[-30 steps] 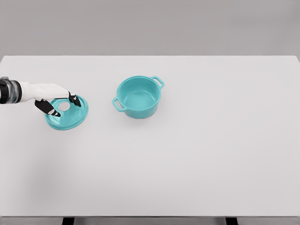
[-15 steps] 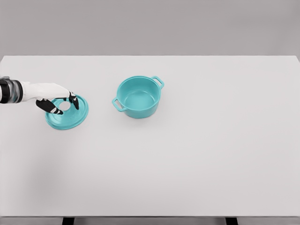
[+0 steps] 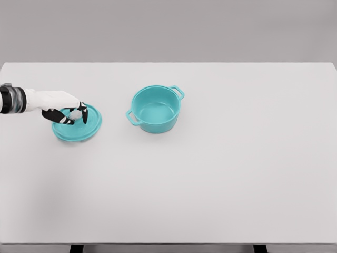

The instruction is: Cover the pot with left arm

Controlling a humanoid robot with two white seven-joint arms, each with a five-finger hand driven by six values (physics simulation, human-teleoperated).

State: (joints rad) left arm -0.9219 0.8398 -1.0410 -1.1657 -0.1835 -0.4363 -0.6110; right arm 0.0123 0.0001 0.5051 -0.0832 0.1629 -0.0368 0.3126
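Since the earlier frames the left hand point(image 3: 66, 109) has drawn its fingers in toward the pale knob point(image 3: 75, 114) at the middle of the lid point(image 3: 84, 129), and the lid now sits a touch further right and a little flatter to the view than it did a second ago.

The near part of the white worktop point(image 3: 210, 190) is bare, and two dark legs show under its near edge.

Going farther, at the left side lies the teal lid, just lifting off the worktop with its rim showing all round on the near and right sides. The left arm comes in from the left edge, a dark cuff at the wrist and a white palm beyond it. The black-tipped fingers point(image 3: 56, 115) are curled down over the centre of the lid and closed in around the knob, one set on its left and a finger on its right, so the hand appears clamped on the knob; whether the grip is firm cannot be told at this size. The lid looks slightly raised off the surface.

To the right of the lid and well apart from it stands the teal pot point(image 3: 155, 113), upright, open and uncovered, with one loop handle toward the near left and the other toward the far right. Its inside shows nothing in it.

The far worktop edge meets a plain grey wall.
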